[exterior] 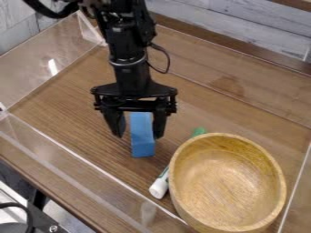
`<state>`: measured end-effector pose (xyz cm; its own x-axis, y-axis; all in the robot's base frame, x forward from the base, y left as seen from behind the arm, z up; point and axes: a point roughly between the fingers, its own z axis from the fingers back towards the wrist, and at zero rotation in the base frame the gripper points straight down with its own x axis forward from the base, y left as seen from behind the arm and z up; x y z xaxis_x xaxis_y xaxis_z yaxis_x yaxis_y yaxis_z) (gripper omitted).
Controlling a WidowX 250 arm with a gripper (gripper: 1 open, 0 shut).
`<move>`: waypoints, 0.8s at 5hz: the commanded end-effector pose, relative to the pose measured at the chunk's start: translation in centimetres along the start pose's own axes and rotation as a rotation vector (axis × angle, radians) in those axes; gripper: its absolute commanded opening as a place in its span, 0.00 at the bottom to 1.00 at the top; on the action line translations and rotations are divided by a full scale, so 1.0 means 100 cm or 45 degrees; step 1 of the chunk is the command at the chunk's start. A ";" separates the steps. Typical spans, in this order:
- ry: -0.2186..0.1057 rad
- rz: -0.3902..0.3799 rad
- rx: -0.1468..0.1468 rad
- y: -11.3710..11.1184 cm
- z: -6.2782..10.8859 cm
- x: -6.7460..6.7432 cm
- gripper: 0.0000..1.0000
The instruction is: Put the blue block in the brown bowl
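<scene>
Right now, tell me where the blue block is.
The blue block lies on the wooden table near the middle of the camera view, between the open tool's fingers, left of the brown bowl.

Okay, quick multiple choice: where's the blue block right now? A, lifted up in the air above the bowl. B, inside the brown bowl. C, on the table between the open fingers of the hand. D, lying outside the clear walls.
C: the blue block sits on the wooden table between the spread fingers of the hand, left of the brown bowl.
</scene>
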<state>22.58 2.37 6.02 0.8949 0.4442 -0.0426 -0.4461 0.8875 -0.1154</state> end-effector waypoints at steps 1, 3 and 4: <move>-0.047 0.013 -0.018 0.000 0.007 0.006 1.00; -0.057 0.023 -0.020 0.000 0.000 0.007 1.00; -0.066 0.032 -0.021 0.000 -0.007 0.008 1.00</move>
<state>22.74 2.45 4.68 0.8848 0.4653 -0.0235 -0.4646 0.8773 -0.1202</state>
